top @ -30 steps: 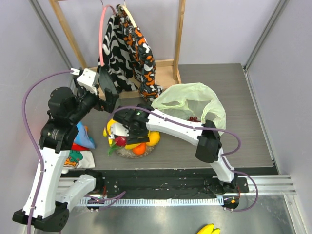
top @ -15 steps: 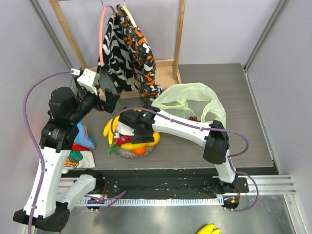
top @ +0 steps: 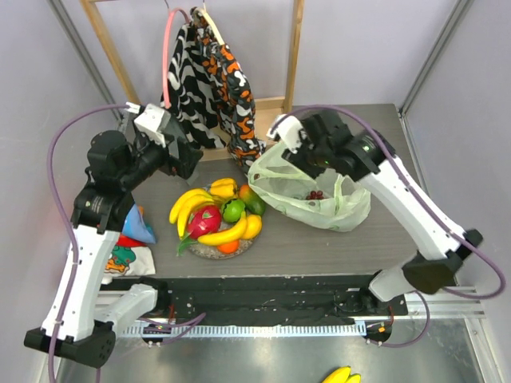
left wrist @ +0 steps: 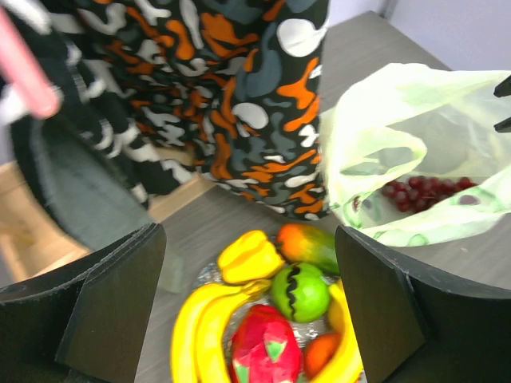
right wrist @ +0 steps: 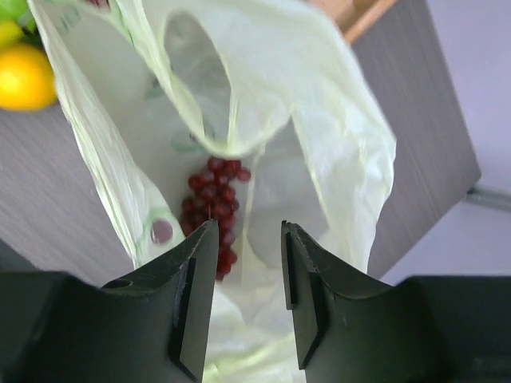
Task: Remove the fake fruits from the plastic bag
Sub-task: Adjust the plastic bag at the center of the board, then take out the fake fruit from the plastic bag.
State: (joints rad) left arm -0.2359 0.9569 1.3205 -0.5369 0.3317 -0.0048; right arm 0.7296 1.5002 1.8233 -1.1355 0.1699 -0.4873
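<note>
The pale-green plastic bag (top: 319, 203) lies open right of centre, with purple grapes (top: 317, 194) inside. My right gripper (top: 297, 162) hovers over its mouth. In the right wrist view the right gripper (right wrist: 248, 226) is open, its jaws a little apart over the bag (right wrist: 335, 136) and grapes (right wrist: 214, 203), holding nothing. Fake fruits are heaped on a plate (top: 200, 250): bananas (top: 185, 206), dragon fruit (top: 204, 219), green apple (top: 232, 210), mango (top: 252, 199). My left gripper (top: 188, 155) hangs wide open above the heap, seen in the left wrist view as left gripper (left wrist: 249, 231) over apple (left wrist: 299, 291) and dragon fruit (left wrist: 267, 343).
A black-orange-white patterned cloth (top: 211, 80) hangs from a wooden rack (top: 295, 56) at the back, close to the left gripper. Folded coloured cloths (top: 132, 235) lie at the table's left edge. A banana bunch (top: 339, 375) lies below the table front.
My right arm has swung from over the fruit heap to above the bag's mouth, and its jaws have narrowed. The bag's rim has not shifted. The left gripper edged slightly right.
</note>
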